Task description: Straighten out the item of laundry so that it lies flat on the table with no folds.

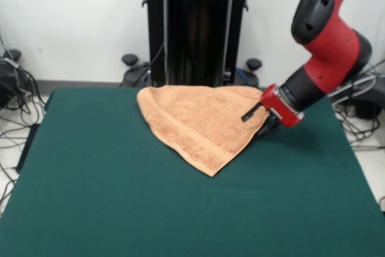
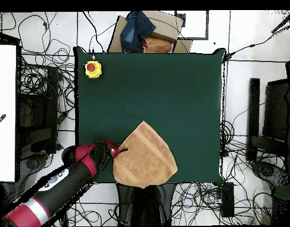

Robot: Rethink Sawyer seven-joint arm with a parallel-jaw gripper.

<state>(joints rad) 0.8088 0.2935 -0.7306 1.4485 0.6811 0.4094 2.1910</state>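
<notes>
The orange-tan towel (image 1: pixel 198 121) lies folded in a rough wedge on the green table (image 1: pixel 120 197), at the far side near the pedestal, with its point towards the camera. A woven band runs along its lower left edge. My gripper (image 1: pixel 260 120) is at the towel's right edge, low over the table. It looks open, with one black finger (image 1: pixel 251 112) lying over the cloth and the other beside the edge. In the overhead view the towel (image 2: pixel 144 156) sits at the table's (image 2: pixel 171 88) bottom edge, with the gripper (image 2: pixel 119 151) at its left side. No white tag shows.
A yellow box with a red button (image 2: pixel 93 69) sits at one table corner. A cardboard box with blue cloth (image 2: pixel 150 32) stands beyond the table's opposite edge. The black pedestal (image 1: pixel 195 28) rises just behind the towel. Cables lie on the floor around the table.
</notes>
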